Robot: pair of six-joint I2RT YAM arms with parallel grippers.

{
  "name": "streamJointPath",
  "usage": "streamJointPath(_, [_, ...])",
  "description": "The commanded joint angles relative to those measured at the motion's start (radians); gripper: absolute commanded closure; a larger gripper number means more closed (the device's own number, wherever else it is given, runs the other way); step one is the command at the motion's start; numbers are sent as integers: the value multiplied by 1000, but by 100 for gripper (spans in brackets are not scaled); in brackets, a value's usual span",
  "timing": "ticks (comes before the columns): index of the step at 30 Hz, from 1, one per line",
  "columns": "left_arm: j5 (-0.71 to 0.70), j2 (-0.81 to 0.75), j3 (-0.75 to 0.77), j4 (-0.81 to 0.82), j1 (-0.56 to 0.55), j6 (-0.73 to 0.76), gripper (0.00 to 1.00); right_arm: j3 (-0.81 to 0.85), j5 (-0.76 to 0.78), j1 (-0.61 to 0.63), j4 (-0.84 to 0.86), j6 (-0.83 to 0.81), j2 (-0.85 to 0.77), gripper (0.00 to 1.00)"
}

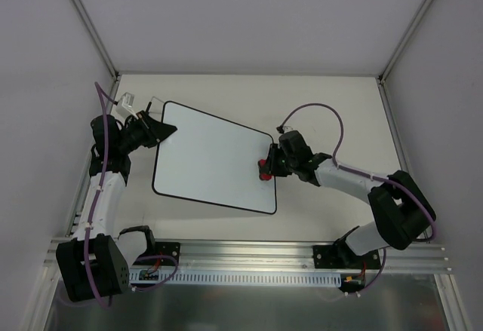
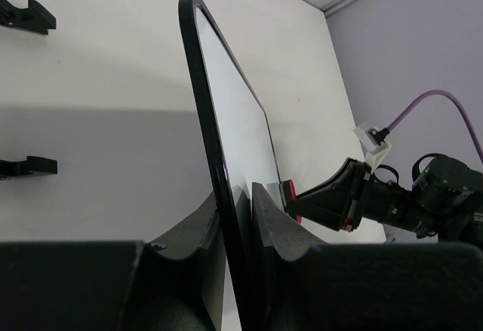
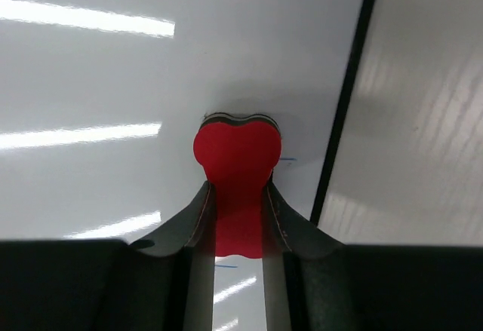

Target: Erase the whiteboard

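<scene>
Nearest, along the table's front edge, a metal rail (image 1: 249,252) carries both arm bases. From there the left arm reaches up toward 10 o'clock and the right arm sweeps in from 4 o'clock.

The left gripper (image 1: 162,130) is clamped on the whiteboard (image 1: 215,157) at the board's 10 o'clock corner. In the left wrist view its two dark fingers (image 2: 275,229) pinch the thin black border from both sides, and the left gripper (image 2: 235,203) shows no gap around the edge. The whiteboard (image 2: 234,97) runs away from that camera nearly edge-on, with a shadow on the table beside it.

The right gripper (image 1: 266,167) is closed on a red eraser (image 1: 263,169) at about 3 o'clock on the board, just inside its right edge. From the right wrist, the right gripper (image 3: 236,195) holds the red eraser (image 3: 236,161) by its narrow waist, its rounded head pressed against the whiteboard (image 3: 151,59). Two tiny blue marks (image 3: 287,160) show just beside the eraser, one at its 3 o'clock and one lower between the fingers. The rest of the visible surface is white, with light streaks across it. The left wrist camera also catches the red eraser (image 2: 289,194) touching the board face, with the right gripper (image 2: 324,199) behind it.

The board lies mid-table, turned slightly clockwise. Farther off, toward 12 o'clock, lies the pale table (image 1: 324,105).
</scene>
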Motion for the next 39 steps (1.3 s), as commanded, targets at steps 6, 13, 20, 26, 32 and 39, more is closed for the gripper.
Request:
streamJointPath(6, [47, -53, 55, 195, -18, 114, 100, 218, -113, 19, -28, -86, 130, 100])
streamJointPath(13, [38, -57, 59, 195, -20, 109, 100, 81, -92, -38, 1, -63, 118, 100])
streamJointPath(20, [44, -54, 59, 195, -18, 112, 100, -111, -60, -115, 67, -20, 69, 100])
streamJointPath(26, [45, -48, 64, 193, -18, 111, 100, -127, -32, -145, 64, -3, 64, 100])
streamJointPath(32, [42, -36, 75, 193, -20, 108, 100, -69, -84, -55, 17, -26, 35, 100])
streamJointPath(39, [36, -28, 81, 195, -23, 106, 100, -30, -49, 153, -13, 38, -23, 100])
